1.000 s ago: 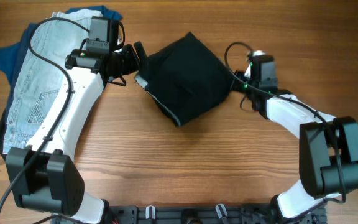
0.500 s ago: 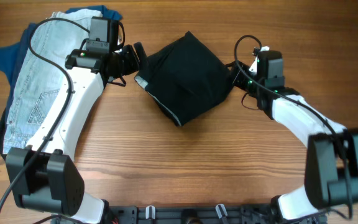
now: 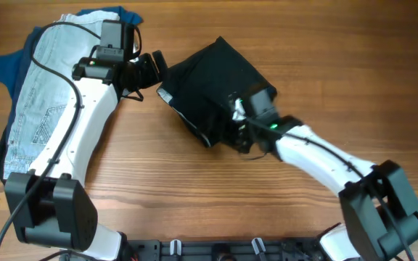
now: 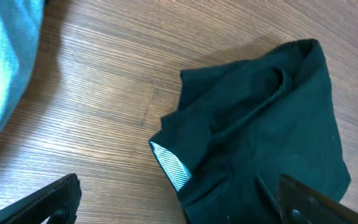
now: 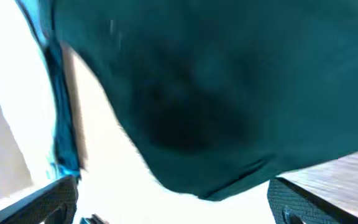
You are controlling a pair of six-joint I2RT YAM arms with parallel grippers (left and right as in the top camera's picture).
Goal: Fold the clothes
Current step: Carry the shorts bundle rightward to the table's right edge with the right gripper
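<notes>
The black shorts (image 3: 210,81) lie folded into a rough diamond in the middle of the table, with a striped pale lining (image 4: 169,164) showing at their left corner. My left gripper (image 3: 153,75) is open just left of that corner, one finger over wood and one over the black cloth (image 4: 260,118). My right gripper (image 3: 232,129) is open over the shorts' lower right edge; dark cloth (image 5: 197,81) fills its view beyond wide-apart fingertips (image 5: 328,200). Light-blue denim shorts (image 3: 38,94) lie on a blue top (image 3: 7,67) at the far left.
The left arm (image 3: 85,123) crosses the denim pile's right side. The right arm (image 3: 318,156) stretches from the lower right corner toward the centre. Bare wood (image 3: 194,196) shows in front of the shorts.
The right arm swung from the shorts' right corner to their lower right edge, and its jaws went from shut to open. The left arm barely moved.
</notes>
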